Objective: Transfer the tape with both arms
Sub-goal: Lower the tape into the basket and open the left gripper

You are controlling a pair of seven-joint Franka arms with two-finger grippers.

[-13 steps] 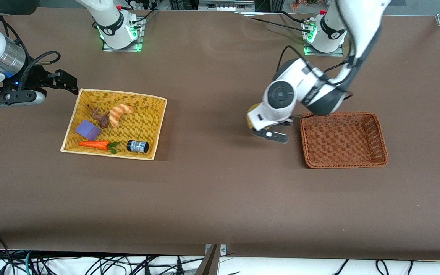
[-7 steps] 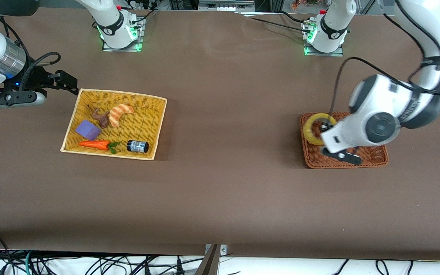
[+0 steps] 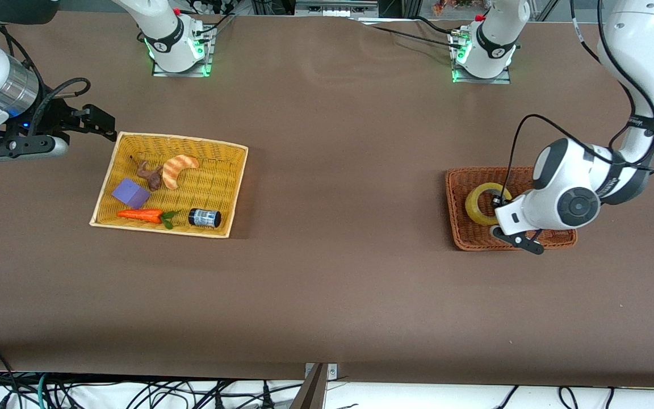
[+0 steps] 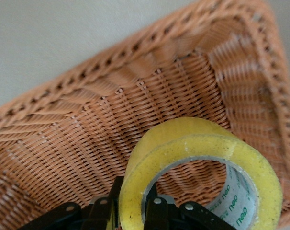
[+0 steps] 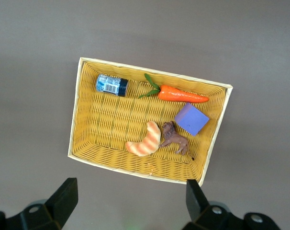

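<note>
Left claw [image 3: 497, 211]: clamped through the tape's [image 3: 481, 203] wall, over the brown basket [image 3: 554, 238].
Next: I'd lower, then release.
Right claw [image 5: 128, 203]: spread wide, empty, waiting above the yellow basket's [image 3: 100, 204] 10 o'clock corner.

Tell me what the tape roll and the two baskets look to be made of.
Tape: glossy translucent yellow plastic film wound in layers, with a printed grey liner, probably card. Brown basket: woven wicker or rattan-like strands, matte. Yellow basket: finer straw-coloured weave with a pale rim, possibly bamboo or plastic imitation.

Left end effector [image 3: 500, 213] clamped, right end effector [image 5: 128, 203] spread.
</note>
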